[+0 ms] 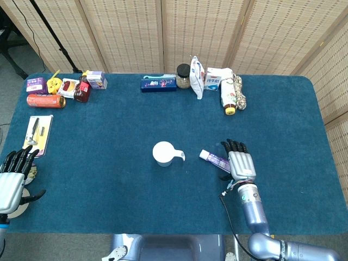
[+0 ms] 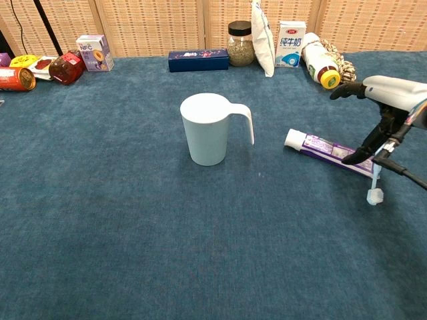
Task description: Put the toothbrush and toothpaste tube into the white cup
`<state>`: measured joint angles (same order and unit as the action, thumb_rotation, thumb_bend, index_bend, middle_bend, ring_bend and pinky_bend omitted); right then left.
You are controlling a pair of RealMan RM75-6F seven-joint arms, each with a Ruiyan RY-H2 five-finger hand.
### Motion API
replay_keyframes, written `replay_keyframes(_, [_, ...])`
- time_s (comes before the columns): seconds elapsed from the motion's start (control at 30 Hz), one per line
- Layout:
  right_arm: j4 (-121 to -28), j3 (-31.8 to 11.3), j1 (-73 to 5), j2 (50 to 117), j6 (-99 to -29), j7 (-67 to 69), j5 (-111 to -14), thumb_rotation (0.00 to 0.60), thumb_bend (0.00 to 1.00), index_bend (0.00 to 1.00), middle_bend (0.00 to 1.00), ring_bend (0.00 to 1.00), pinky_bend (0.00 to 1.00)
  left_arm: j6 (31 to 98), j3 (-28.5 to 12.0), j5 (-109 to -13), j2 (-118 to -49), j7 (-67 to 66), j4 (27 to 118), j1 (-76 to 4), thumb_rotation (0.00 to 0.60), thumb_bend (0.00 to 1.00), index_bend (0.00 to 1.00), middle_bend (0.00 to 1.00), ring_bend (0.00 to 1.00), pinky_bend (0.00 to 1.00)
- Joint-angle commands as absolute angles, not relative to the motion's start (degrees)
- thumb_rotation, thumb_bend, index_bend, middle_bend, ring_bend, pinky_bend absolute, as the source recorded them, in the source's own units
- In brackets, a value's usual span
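Note:
The white cup stands upright at the table's middle, handle to the right. Right of it lies the purple-and-white toothpaste tube, cap toward the cup. My right hand hovers flat over the tube's far end and the light-blue toothbrush, fingers stretched out, holding nothing. Its thumb hangs down next to the tube's tail. The head view hides the brush under the hand. My left hand is at the table's left front edge, fingers spread and empty.
Along the back edge stand a blue box, a jar, a milk carton and a lying bottle. Cans and small boxes crowd the back left corner. A carded tool lies near the left edge.

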<state>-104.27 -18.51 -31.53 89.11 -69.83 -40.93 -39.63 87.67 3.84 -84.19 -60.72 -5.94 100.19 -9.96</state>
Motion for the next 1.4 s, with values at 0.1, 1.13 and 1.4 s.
replay_keyframes(0.1, [-102.0, -20.4, -35.3, 92.6, -71.5, -43.9, -35.0, 0.600, 0.00, 0.14, 0.07, 0.00, 0.00, 87.1, 3.5, -84.5, -60.4, -5.2, 100.1, -9.7, 0.600, 0.06, 0.00, 0.00, 0.00, 0.00])
replay_keyframes(1.13, [-82.9, -3.7, -38.4, 75.3, -47.9, -11.7, -82.4, 0.600, 0.00, 0.30, 0.06, 0.00, 0.00, 82.8, 2.1, -85.6, -60.4, -7.3, 100.7, -9.5, 0.600, 0.06, 0.00, 0.00, 0.00, 0.00])
replay_keyframes(1.4, [-76.4, -2.1, -40.5, 76.7, -48.1, -7.1, -88.1, 0.600, 0.00, 0.35, 0.07, 0.00, 0.00, 82.0, 1.9, -85.5, -60.6, -8.0, 100.9, -9.4, 0.600, 0.06, 0.00, 0.00, 0.00, 0.00])
